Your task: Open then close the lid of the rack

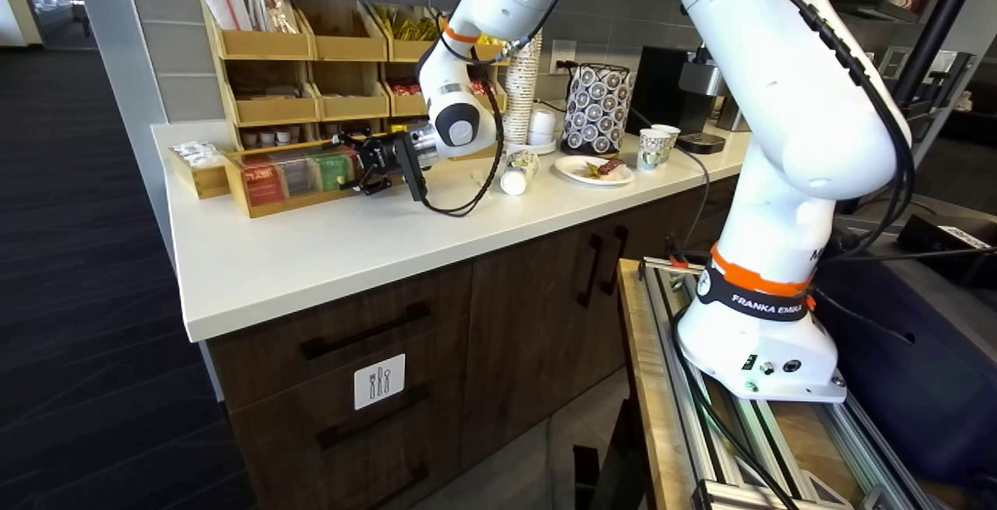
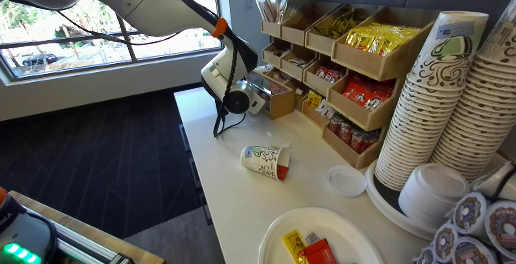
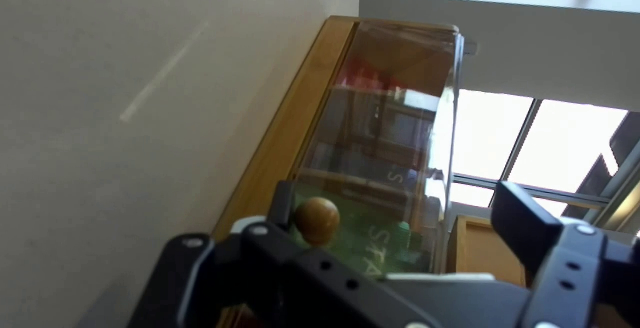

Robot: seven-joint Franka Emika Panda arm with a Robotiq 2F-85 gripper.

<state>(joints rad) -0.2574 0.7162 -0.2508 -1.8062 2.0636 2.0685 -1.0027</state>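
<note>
A long, low box of light wood (image 1: 300,204), with red packets (image 1: 263,184) and green packets (image 1: 333,170) inside, sits on the white counter (image 1: 327,261), toward the left end in an exterior view. Its clear, see-through lid (image 3: 390,137) is down over it, and a small round brown knob (image 3: 317,220) sticks out. The black claw (image 3: 405,213) of the big white robot arm (image 1: 810,89) is in front of the right part of the box. The claw's two fingers (image 3: 526,225) are spread wide apart. In the wrist view, one finger is just beside the knob, and the other is out past the lid's shiny long edge. I cannot tell if the finger by the knob touches it. Left of the box is a little wooden tray (image 1: 212,181) of white packets (image 1: 199,154). Farther back stands a taller light-wood shelf with open bins (image 1: 274,111), and some bins hold shiny yellow packets (image 2: 379,38). To the right of the claw, a paper cup with curly lines (image 1: 520,167) lies on its side. Farther right is a round white plate (image 1: 572,170). In an exterior view, that plate is near, holding a flat red packet (image 2: 320,252), with tall stacks of paper cups (image 2: 423,123) to its right.
</note>
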